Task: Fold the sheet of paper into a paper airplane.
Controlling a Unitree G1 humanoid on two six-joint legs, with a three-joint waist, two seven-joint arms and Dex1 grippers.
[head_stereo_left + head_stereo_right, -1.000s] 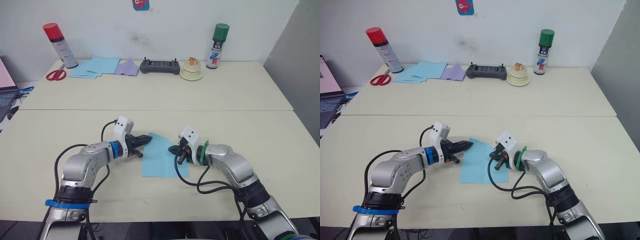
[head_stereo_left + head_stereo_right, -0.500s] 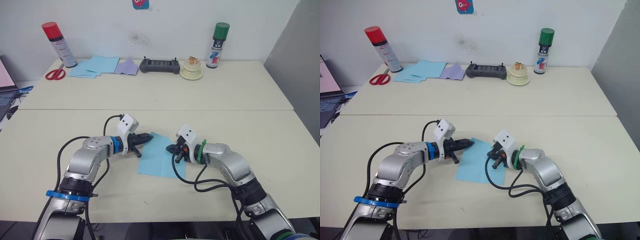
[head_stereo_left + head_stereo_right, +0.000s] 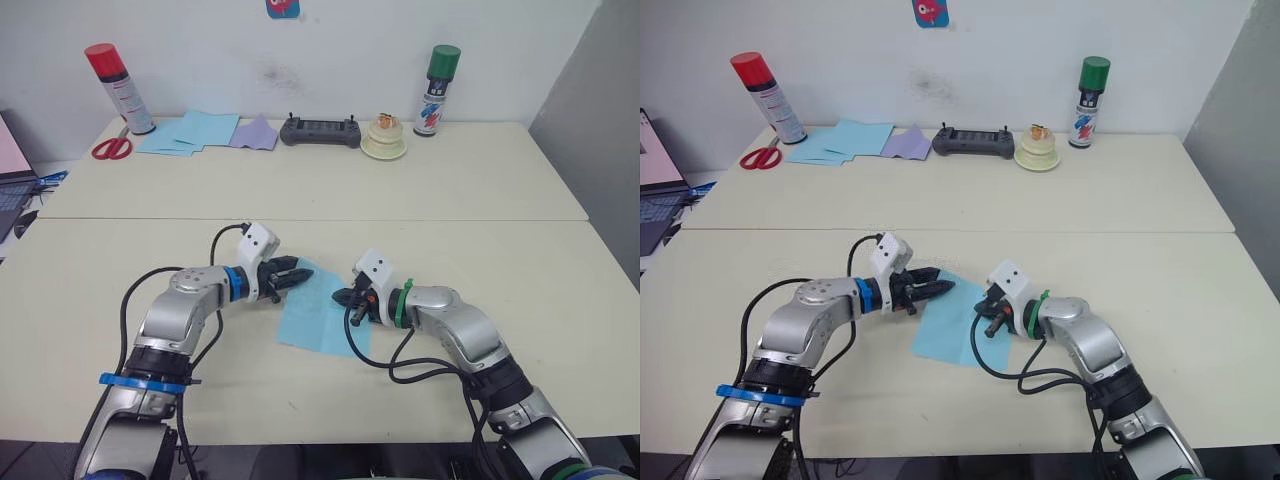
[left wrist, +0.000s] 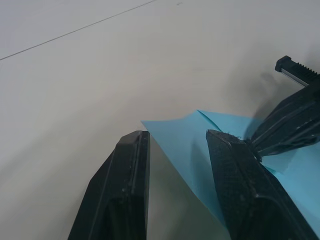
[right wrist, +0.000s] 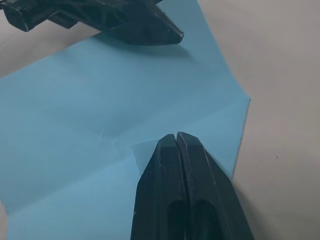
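The sheet of paper (image 3: 325, 318) is lying flat on the table (image 3: 560, 300) between both grippers. The left gripper (image 3: 303, 274) is reaching over its far corner, fingers parted. The right gripper (image 5: 176, 138) is pressing down on the sheet, fingers closed together.

Left tool (image 3: 301, 275) has its fingers parted, right tool (image 3: 341, 297) closed, tips facing each other closely

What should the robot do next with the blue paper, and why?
Probably close the left gripper on the far corner of the sheet of paper. Its open fingers sit on either side of that raised corner, while the right gripper, shut, presses the sheet down near the middle. Gripping the corner would let it begin a fold.
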